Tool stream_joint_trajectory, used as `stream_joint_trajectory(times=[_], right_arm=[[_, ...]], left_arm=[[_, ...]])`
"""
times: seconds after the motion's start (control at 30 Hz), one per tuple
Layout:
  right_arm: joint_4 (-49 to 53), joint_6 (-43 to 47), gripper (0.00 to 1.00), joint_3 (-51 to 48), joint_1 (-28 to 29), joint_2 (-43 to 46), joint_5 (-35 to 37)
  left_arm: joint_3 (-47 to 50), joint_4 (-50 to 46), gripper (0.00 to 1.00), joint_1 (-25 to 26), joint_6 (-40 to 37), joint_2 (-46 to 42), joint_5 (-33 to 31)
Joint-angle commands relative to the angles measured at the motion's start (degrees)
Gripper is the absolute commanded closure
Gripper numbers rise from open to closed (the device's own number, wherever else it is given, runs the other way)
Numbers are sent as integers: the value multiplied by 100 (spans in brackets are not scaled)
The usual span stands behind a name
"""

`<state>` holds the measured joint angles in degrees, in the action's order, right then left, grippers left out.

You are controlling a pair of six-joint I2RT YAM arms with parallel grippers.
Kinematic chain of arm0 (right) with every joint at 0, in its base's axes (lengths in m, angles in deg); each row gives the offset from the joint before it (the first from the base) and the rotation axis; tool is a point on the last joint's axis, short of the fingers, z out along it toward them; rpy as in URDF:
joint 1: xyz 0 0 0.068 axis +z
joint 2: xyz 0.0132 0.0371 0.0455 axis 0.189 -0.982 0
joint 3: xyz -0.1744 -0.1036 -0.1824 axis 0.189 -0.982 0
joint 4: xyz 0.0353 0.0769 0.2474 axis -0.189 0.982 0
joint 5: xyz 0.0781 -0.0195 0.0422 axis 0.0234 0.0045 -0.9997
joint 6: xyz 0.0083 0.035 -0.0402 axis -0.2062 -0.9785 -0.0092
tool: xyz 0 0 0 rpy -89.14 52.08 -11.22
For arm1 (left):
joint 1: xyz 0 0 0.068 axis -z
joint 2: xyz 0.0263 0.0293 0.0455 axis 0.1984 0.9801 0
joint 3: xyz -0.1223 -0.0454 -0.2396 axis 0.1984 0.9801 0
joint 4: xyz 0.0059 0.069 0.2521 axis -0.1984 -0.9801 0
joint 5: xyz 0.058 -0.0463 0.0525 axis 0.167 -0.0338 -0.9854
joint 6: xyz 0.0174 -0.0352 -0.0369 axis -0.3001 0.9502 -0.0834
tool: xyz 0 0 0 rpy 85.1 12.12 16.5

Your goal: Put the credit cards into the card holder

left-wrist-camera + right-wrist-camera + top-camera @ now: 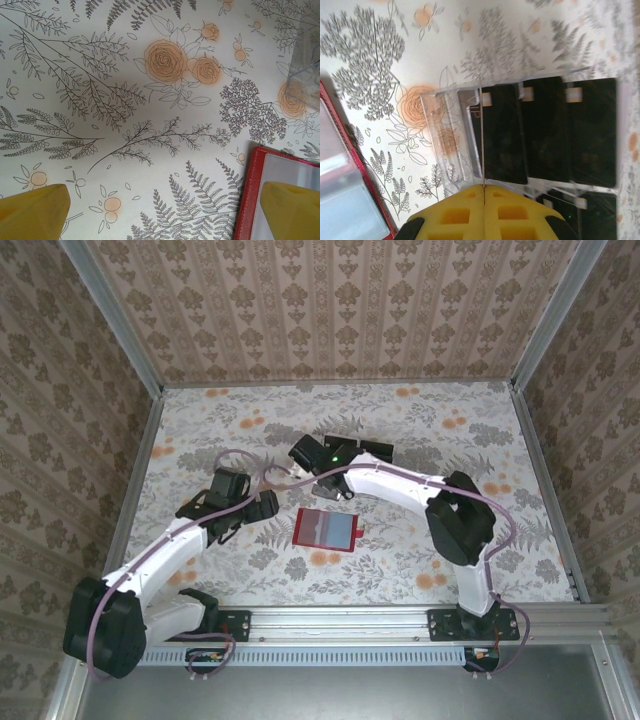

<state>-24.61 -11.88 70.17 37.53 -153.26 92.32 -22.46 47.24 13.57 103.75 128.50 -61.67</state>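
The red card holder (327,529) lies open on the flowered table, its greyish clear pockets up. My right gripper (483,187) is shut on one credit card (481,130), seen edge-on as a thin line rising from the yellow pads. It hangs over the clear tiered rack (452,140), where more black credit cards (545,130) lean in rows. The card holder's red edge (370,185) shows at the lower left of that view. My left gripper (165,215) is open just left of the card holder (255,190), with its right fingertip (290,210) above the holder's near corner.
The clear rack (360,450) stands behind the card holder, partly under the right wrist, and its corner (305,60) shows in the left wrist view. Patterned walls enclose the table on three sides. Bare tablecloth lies right and in front of the holder.
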Motion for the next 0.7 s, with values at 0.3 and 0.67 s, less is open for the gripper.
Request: stream_joint_trajectory(times=[0.3,0.67], right_arm=[[-280,-3806,100,-936,223,1705,-1159],[-3469,-7515,100,-3982,183,2553,-2267]], left_arm=[[-243,-251,0,74,-300,107,61],[-377,-429,0,507,-635,439,-270]])
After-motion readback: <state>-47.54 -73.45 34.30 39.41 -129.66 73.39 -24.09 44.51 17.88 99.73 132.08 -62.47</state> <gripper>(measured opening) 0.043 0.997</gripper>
